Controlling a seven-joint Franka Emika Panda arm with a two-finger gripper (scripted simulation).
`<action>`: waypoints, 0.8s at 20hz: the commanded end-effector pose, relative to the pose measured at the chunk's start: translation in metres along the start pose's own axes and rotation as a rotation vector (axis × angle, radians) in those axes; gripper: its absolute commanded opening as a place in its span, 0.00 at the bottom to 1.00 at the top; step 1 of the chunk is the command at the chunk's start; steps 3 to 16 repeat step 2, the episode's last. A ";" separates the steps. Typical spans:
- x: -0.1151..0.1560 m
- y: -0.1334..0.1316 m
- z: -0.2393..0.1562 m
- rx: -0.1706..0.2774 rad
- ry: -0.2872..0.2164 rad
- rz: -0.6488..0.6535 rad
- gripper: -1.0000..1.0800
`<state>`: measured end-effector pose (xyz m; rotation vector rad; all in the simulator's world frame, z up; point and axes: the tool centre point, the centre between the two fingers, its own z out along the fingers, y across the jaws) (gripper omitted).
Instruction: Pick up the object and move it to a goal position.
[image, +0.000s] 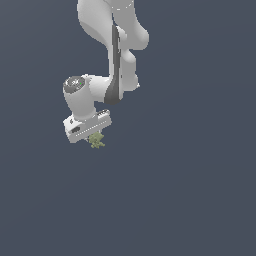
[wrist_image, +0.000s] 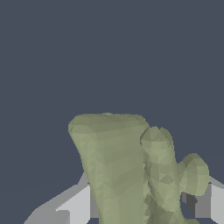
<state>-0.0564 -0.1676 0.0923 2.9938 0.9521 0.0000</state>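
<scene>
The white Panda arm reaches down from above, bent at the wrist, its hand tilted toward the exterior view's left. The gripper points downward, its fingers clamped on the olive-green lumpy object, which hangs just beneath the hand and fills the wrist view between the grey finger pads.

Flat, even simulator light; dim slate backdrop; no cast shadows or glare; both views sharp, slightly faceted.
</scene>
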 end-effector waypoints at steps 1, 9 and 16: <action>0.001 0.001 0.000 0.000 0.000 -0.002 0.00; 0.001 0.000 0.000 0.000 0.000 -0.002 0.00; 0.001 0.000 0.000 0.000 0.000 -0.002 0.00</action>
